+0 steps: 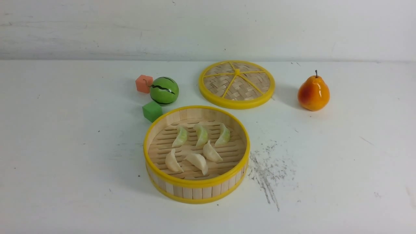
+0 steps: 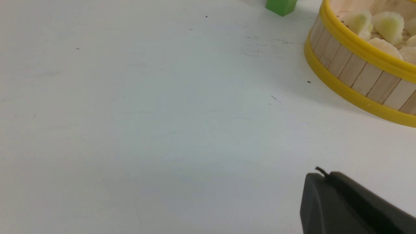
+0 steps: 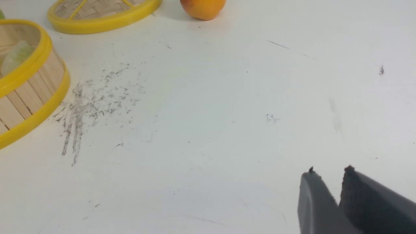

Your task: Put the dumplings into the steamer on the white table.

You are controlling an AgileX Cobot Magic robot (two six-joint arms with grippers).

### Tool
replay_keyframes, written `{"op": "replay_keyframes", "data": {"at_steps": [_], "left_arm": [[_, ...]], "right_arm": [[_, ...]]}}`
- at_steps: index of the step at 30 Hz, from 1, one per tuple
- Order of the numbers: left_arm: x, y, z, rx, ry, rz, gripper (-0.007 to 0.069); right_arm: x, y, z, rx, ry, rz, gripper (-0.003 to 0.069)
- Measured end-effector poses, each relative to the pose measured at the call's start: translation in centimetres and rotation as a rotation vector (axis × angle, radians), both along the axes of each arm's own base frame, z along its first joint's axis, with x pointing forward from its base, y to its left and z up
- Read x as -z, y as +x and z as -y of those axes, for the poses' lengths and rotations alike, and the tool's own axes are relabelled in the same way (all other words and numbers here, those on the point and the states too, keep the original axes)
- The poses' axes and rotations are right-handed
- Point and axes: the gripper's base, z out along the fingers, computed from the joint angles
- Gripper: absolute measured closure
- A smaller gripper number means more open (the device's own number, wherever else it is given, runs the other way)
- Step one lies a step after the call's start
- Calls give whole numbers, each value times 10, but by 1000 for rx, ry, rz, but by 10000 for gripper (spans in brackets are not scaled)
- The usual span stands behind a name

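Observation:
The steamer (image 1: 195, 191) stands on the white table (image 1: 65, 162) at front centre. All six dumplings lie on its slat floor: three pale green ones (image 1: 201, 135) in a far row, three cream-white ones (image 1: 198, 161) nearer. Neither gripper shows in the front view. In the left wrist view my left gripper (image 2: 325, 175) is shut and empty above bare table, apart from the green cube, the steamer (image 2: 357, 73) and the dumplings (image 2: 388, 26) in it. In the right wrist view my right gripper (image 3: 330, 172) is part open and empty, with a slight gap at its tips, far from the steamer (image 3: 29, 94).
The flat woven lid (image 1: 236, 84) lies behind the steamer. An orange pear (image 1: 313, 92) stands at the back right. A toy watermelon (image 1: 164, 91), an orange cube (image 1: 144, 83) and a green cube (image 1: 152, 111) sit at the back left. Dark grey specks (image 1: 268, 167) mark the table right of the steamer.

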Motion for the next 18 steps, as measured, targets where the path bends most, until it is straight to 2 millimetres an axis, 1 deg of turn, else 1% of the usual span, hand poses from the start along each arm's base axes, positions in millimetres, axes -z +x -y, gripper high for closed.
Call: {"op": "replay_keyframes", "data": {"at_steps": [18], "left_arm": [[0,0,0,0,0,-1,634]], "right_arm": [[0,0,0,0,0,0,512]]}}
